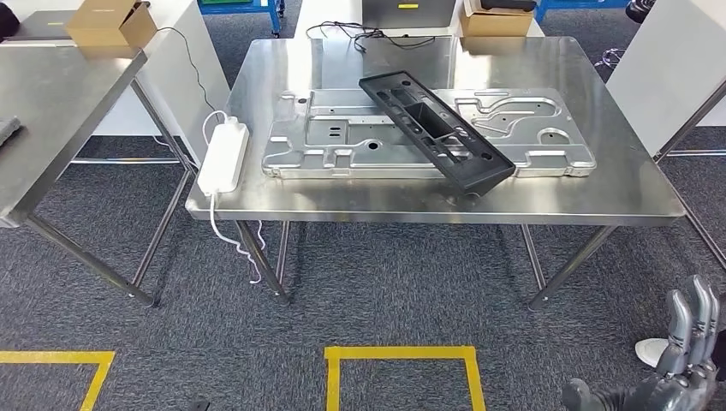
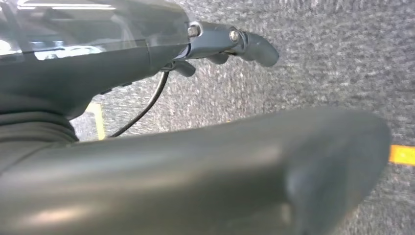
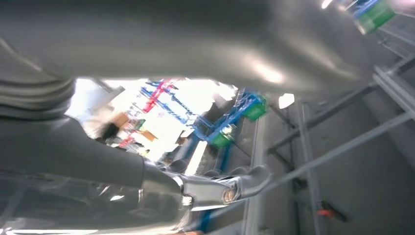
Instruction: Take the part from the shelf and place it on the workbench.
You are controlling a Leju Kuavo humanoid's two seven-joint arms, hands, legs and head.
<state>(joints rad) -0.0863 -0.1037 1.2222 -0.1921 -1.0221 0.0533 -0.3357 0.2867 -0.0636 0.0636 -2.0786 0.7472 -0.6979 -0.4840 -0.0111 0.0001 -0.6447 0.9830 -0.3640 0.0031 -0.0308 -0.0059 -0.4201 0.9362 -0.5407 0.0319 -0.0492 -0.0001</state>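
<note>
Steel workbench (image 1: pixel 548 201) ahead carries the black plastic part (image 1: pixel 434 131), propped slantwise across a stamped metal panel (image 1: pixel 342 137), well up-left of the right hand (image 1: pixel 676 368), which hangs low, fingers apart, empty, so placement looks done; left hand (image 2: pixel 210 166) unclear.

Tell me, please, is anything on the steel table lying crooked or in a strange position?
Yes. The black part lies diagonally across the silver metal plate, not lined up with it, and its near end sticks out past the plate's front edge. The white power adapter sits at the table's left edge.
</note>
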